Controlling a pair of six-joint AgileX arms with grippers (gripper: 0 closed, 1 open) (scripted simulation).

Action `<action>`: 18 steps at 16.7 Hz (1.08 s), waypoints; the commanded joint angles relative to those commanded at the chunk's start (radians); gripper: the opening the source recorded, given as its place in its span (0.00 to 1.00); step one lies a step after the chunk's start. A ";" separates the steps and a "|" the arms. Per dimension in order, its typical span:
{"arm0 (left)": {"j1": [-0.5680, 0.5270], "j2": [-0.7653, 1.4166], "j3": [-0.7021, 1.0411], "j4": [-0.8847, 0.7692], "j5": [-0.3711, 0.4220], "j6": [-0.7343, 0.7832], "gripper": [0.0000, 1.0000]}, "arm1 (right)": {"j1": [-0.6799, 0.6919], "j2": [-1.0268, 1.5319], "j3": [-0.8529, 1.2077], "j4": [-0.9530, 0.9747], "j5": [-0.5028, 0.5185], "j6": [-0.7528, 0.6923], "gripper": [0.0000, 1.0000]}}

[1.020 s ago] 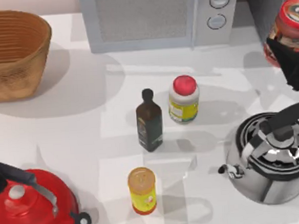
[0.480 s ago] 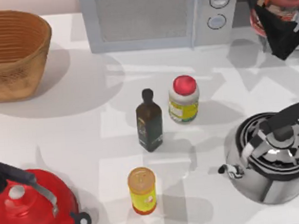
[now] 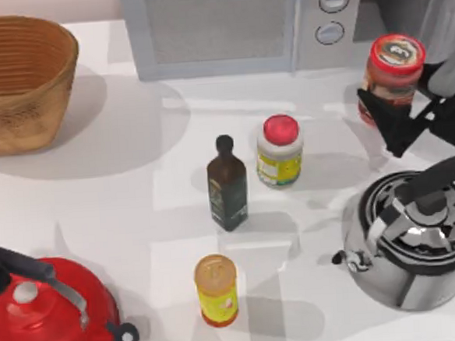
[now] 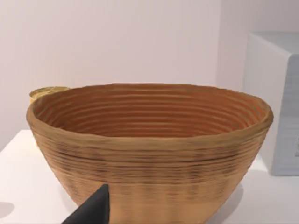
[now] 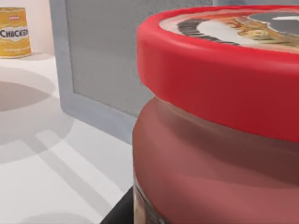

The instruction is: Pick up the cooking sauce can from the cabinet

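Top view first, from the left: a woven basket sits at the far left corner of the white table, and below it a red kettle fills the near left corner, with the left arm parked over it; I cannot tell how the left gripper stands, since the left wrist view gives just a dark tip of it in front of the basket. In the middle stand a dark bottle, a white jar with a red cap just to its right, and a yellow can nearer the front edge, all apart from one another. A light grey microwave runs along the back. Right of it, the cooking sauce can is upright in the right gripper, whose dark fingers clasp its lower body; it has a reddish-orange body and a red top with a round white-and-dark mark. It sits in front of the dark cabinet at the back right corner, clear of it, with bare table between it and the white jar. A steel kettle stands near the front right, close below the gripper. In the right wrist view the can's red lid looms large before the microwave's pale framed door.
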 joint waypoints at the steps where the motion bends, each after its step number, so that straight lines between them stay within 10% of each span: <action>1: 0.000 0.000 0.000 0.000 0.000 0.000 1.00 | 0.000 0.000 0.000 0.000 0.000 0.000 0.00; 3: 0.000 0.000 0.000 0.000 0.000 0.000 1.00 | 0.000 0.000 0.000 0.000 0.000 0.000 0.00; 16: 0.000 0.000 0.000 0.000 0.000 0.000 1.00 | 0.000 0.000 0.000 0.000 0.000 0.000 0.98; 18: 0.000 0.000 0.000 0.000 0.000 0.000 1.00 | 0.000 0.000 0.000 0.000 0.000 0.000 1.00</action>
